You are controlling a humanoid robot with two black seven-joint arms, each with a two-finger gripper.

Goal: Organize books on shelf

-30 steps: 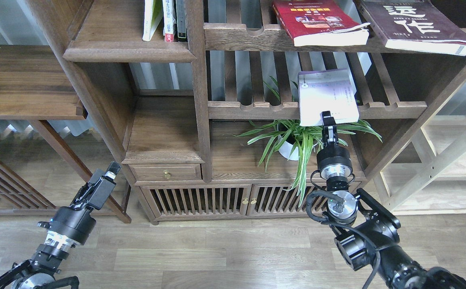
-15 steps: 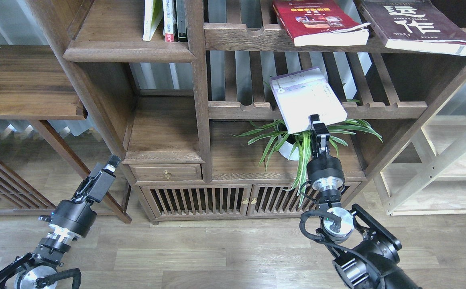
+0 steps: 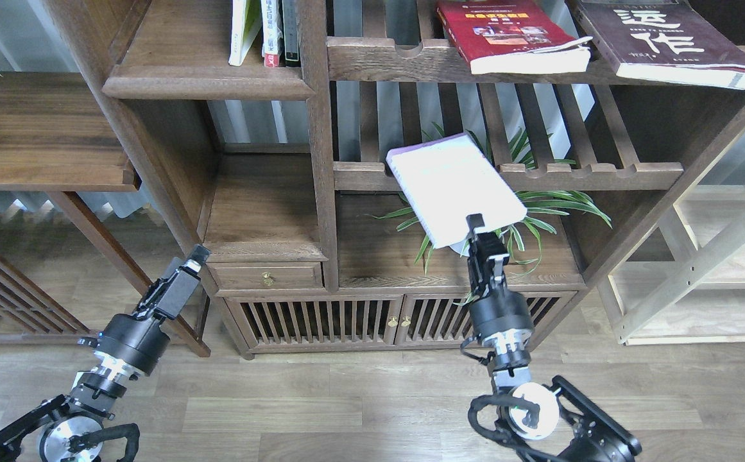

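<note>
My right hand (image 3: 477, 226) grips the pale book (image 3: 454, 187), tilted before the plant (image 3: 539, 205); left hand (image 3: 196, 255) empty.

Solid shelf (image 3: 205, 86) open left of upright books (image 3: 263, 32); post (image 3: 321, 128) blocks right side.

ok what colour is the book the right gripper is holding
Pale lavender-white book, held by the right gripper; head view shows it best.

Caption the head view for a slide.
Right tool holds the pale book tilted before the slatted rack; left tool empty.
</note>
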